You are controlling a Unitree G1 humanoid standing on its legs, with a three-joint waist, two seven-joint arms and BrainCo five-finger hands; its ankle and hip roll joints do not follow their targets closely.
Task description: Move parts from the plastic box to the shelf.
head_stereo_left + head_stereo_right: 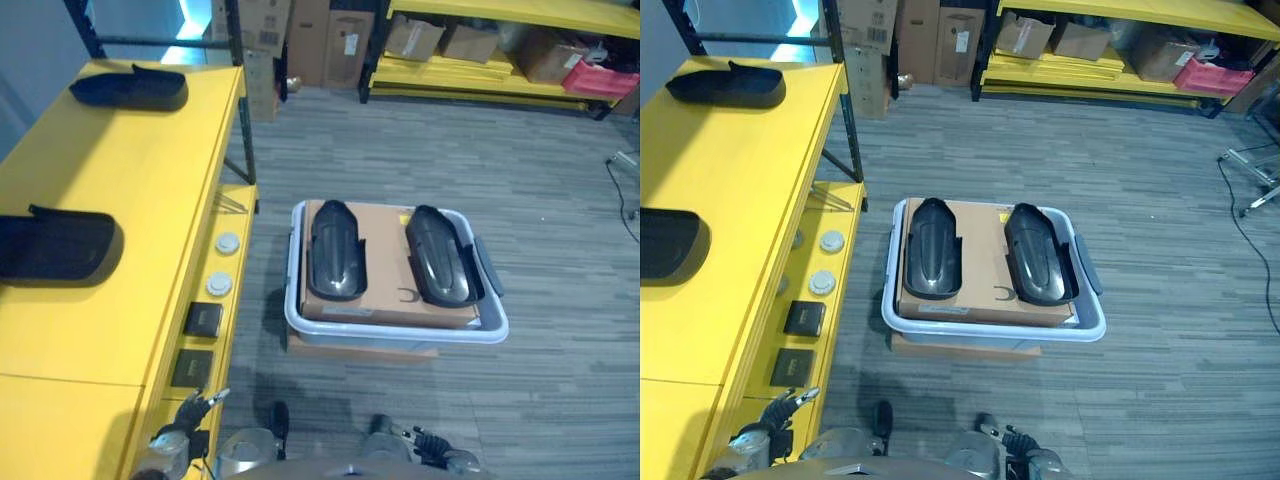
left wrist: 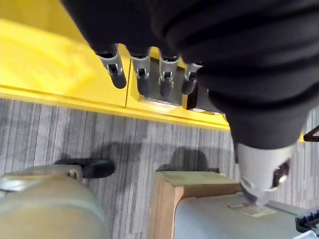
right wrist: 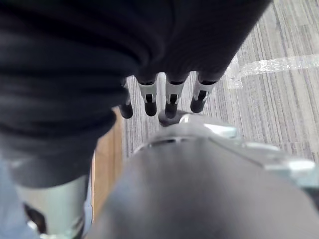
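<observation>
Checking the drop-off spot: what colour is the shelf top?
Bright yellow shelf, best seen in the left eye view.

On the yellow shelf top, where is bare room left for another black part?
The shelf top is bare between the far black part and the near black part, and again nearer the robot than the near part. The plastic box is crowded: two parts lie on cardboard. Both hands hang low.

Warehouse — yellow racking (image 1: 480,12), stacked cardboard boxes (image 1: 300,40)
</observation>
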